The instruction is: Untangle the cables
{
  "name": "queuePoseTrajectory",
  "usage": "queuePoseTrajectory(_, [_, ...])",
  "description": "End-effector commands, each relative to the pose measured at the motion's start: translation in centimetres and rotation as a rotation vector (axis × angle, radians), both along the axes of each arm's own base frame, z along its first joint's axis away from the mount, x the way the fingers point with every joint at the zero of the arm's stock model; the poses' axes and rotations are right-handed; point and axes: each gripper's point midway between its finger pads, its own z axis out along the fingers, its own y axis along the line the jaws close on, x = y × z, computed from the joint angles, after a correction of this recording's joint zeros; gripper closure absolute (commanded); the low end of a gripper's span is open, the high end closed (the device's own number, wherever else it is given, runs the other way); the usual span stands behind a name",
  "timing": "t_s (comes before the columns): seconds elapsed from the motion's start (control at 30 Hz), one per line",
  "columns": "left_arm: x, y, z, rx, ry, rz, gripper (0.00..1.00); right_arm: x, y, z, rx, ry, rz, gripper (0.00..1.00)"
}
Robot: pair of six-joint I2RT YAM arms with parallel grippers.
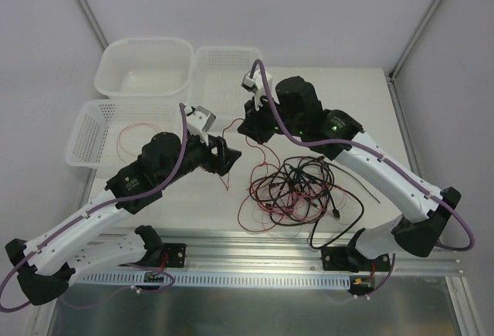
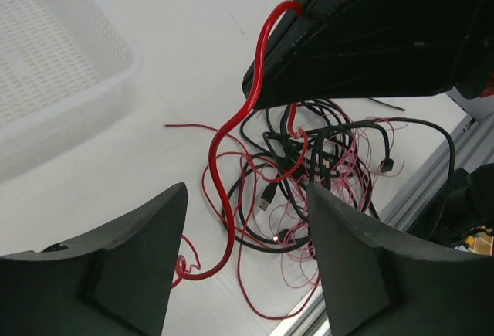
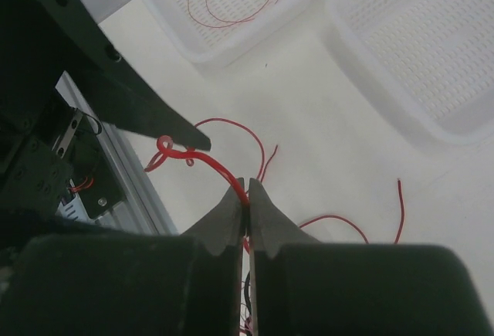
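On the white table [image 1: 347, 104], the loose tangle of thin red wires and black plug-ended cables [image 1: 297, 189] lay between the two arms, near the front rail. The left gripper [image 2: 245, 197] stood with its jaws apart, holding nothing. The right gripper [image 3: 247, 189] was pinched together on a thicker red wire [image 3: 207, 160] that hung down to the table.

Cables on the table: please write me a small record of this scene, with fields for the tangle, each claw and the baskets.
tangle: red wires and black cables heaped together on the table
right claw: shut on one red wire, held up above the heap
left claw: open, grips nothing; the held wire passes in front of its fingers
baskets: three white ones; the near left basket holds a loose red wire
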Motion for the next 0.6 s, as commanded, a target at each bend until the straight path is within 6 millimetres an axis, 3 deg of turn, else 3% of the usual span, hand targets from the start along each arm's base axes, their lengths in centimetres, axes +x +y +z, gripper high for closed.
queuePoseTrajectory(0.0, [0.5,-0.9,3.6,-0.098,-0.083,-0.013,0.40,-1.0,0.0,3.0,0.095,-0.037,0.026,0.99])
queuePoseTrajectory(0.1, [0.7,-1.0,3.6,-0.106,-0.077,-0.005,0.72,-0.9,-0.2,2.4,0.085,-0.033,0.015,0.99])
queuePoseTrajectory(0.13, [0.7,-1.0,3.8,-0.111,-0.079,0.001,0.92,-1.0,-0.2,2.1,0.081,-0.030,0.012,0.99])
queuePoseTrajectory(0.17, [0.7,-0.8,4.0,-0.114,-0.082,0.007,1.00,-1.0,-0.4,2.0,0.078,-0.029,0.008,0.99])
queuePoseTrajectory(0.3, [1.1,0.1,5.8,-0.144,-0.114,0.061,1.00,-0.8,-1.3,0.9,0.057,-0.023,-0.037,0.85])
queuePoseTrajectory(0.33, [1.2,0.3,6.3,-0.149,-0.126,0.066,1.00,-0.7,-1.7,0.4,0.046,-0.019,-0.054,0.67])
queuePoseTrajectory(0.4, [1.2,0.7,8.1,-0.172,-0.154,0.082,1.00,-0.9,-3.0,0.9,0.043,-0.028,-0.092,0.50])
queuePoseTrajectory(0.43, [1.6,1.3,8.6,-0.171,-0.170,0.116,1.00,-1.2,-3.5,1.2,0.044,-0.032,-0.098,0.37])
queuePoseTrajectory(0.57, [2.7,2.3,11.8,-0.177,-0.227,0.192,1.00,-2.7,-6.2,2.0,0.056,-0.048,-0.127,0.04])
